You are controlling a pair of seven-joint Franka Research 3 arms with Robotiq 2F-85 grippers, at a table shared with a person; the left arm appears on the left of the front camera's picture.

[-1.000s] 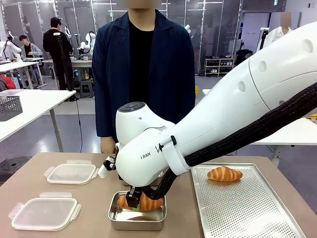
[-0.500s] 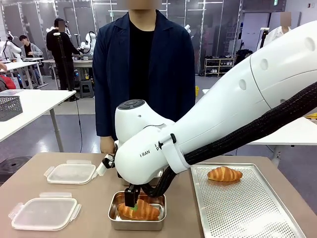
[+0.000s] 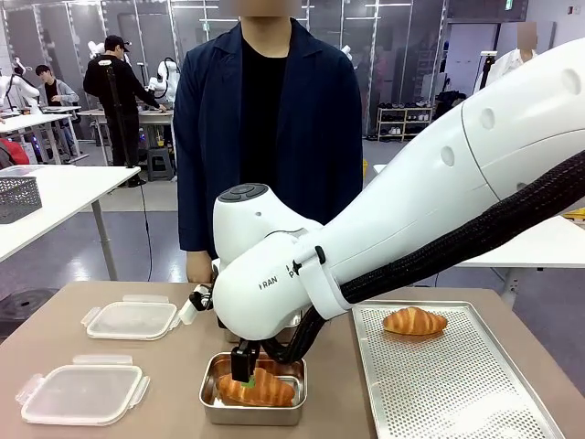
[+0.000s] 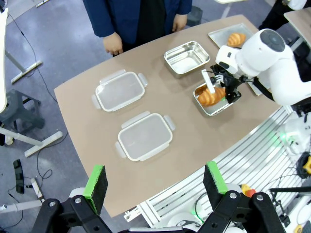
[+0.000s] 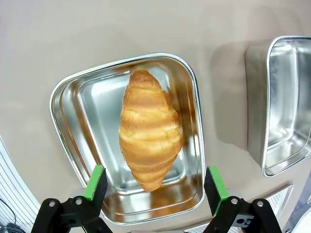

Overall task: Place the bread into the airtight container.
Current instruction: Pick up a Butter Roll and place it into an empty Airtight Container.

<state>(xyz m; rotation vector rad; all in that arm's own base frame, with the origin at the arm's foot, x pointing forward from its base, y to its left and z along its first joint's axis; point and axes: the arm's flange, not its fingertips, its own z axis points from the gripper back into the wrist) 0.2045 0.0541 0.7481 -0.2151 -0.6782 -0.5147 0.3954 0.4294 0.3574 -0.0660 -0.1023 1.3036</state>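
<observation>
Up front, the right arm [image 3: 411, 210] reaches across from three o'clock and points the right gripper [image 3: 245, 370] down into the steel container [image 3: 251, 413] at the near middle of the table [image 3: 174, 366]. Its jaws stand spread and grip nothing. The croissant [image 3: 260, 389] lies loose on the container floor, right under the fingers. At three o'clock of that container sits a perforated tray [image 3: 457, 384] with a second croissant [image 3: 414, 320] near its far end. Two clear plastic lids [image 3: 132, 320] lie toward nine o'clock of the container, one behind the other, well apart from it. A person [image 3: 265, 137] in a dark coat stands at the table's far edge, at twelve o'clock.

From the left wrist, high over the table, the left gripper [image 4: 155, 180] is spread wide with nothing between its green pads. The container with the croissant shows toward three o'clock of the frame, with the right gripper just above it. An empty steel container [image 4: 186, 57] sits at about eleven o'clock of the filled one, near but apart. The lids lie around the frame's middle.

From the right wrist, looking straight down, the croissant lies along the middle of the container, running twelve to six o'clock. The green pads flank it at seven and five o'clock, clear of the bread. Part of the empty container shows at three o'clock.
</observation>
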